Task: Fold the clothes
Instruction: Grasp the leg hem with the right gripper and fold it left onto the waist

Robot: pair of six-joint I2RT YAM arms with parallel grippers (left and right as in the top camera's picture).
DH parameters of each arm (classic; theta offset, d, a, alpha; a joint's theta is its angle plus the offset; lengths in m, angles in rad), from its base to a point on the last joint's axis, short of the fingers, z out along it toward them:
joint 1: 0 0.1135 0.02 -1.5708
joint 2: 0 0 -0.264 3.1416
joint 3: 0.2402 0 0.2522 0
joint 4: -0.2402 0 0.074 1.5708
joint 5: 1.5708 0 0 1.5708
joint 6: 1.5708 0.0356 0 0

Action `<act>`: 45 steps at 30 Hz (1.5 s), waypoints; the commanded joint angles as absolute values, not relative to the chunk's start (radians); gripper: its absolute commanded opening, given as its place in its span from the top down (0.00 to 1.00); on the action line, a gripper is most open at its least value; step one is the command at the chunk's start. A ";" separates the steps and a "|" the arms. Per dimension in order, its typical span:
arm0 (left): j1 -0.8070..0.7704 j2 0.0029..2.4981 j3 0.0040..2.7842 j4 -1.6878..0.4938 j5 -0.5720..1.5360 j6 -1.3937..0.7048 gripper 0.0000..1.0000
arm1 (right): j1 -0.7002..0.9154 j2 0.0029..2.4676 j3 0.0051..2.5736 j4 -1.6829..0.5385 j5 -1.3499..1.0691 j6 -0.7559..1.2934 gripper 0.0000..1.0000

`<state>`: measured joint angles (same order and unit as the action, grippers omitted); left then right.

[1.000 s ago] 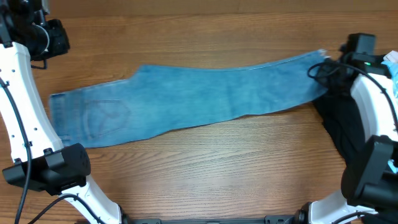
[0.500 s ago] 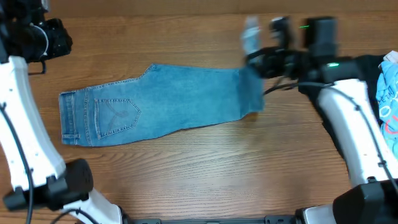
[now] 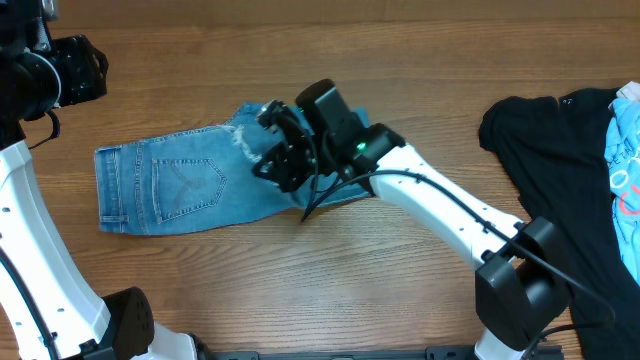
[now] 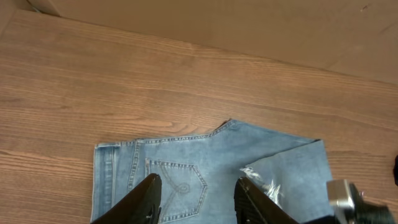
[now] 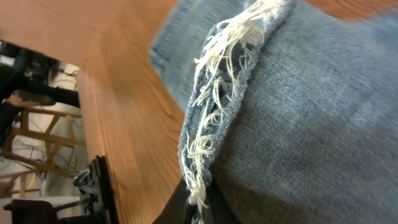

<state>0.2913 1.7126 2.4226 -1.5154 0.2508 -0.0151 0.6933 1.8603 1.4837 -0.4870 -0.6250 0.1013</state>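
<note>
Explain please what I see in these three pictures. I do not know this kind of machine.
This is a robot with two white arms at a wooden table. One picture comes from a camera above; the other two come from small cameras on the wrists. On the table lie blue jeans, and far right a black garment and a printed white-and-blue one. The right gripper pinches the frayed leg end, folded back over the jeans. The left gripper is open and holds nothing.
</note>
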 commanded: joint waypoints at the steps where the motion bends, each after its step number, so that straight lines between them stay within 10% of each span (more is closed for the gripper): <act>1: 0.289 1.699 2.439 -1.513 0.260 -0.008 0.58 | 0.727 1.845 1.498 -0.449 -0.652 0.109 0.96; 32: 0.315 1.686 2.459 -1.516 0.364 -0.068 0.50 | 0.903 2.091 1.501 0.456 -0.387 0.554 0.96; 33: 0.315 1.686 2.459 -1.518 0.364 -0.067 0.50 | 0.903 2.091 1.501 0.460 -0.386 0.554 0.94; 35: 0.315 1.686 2.459 -1.522 0.364 -0.067 0.50 | 0.903 2.091 1.501 0.459 -0.413 0.554 0.36; 36: 0.315 1.686 2.459 -1.523 0.364 -0.067 0.50 | 0.903 2.091 1.501 0.459 -0.438 0.553 0.29; 39: 0.315 1.686 2.459 -1.526 0.364 -0.067 0.49 | 0.875 2.091 1.501 0.405 -0.508 0.550 0.17; 45: 0.315 1.687 2.458 -1.621 0.269 -0.033 0.34 | 0.606 2.007 1.501 -0.125 -0.639 0.313 0.28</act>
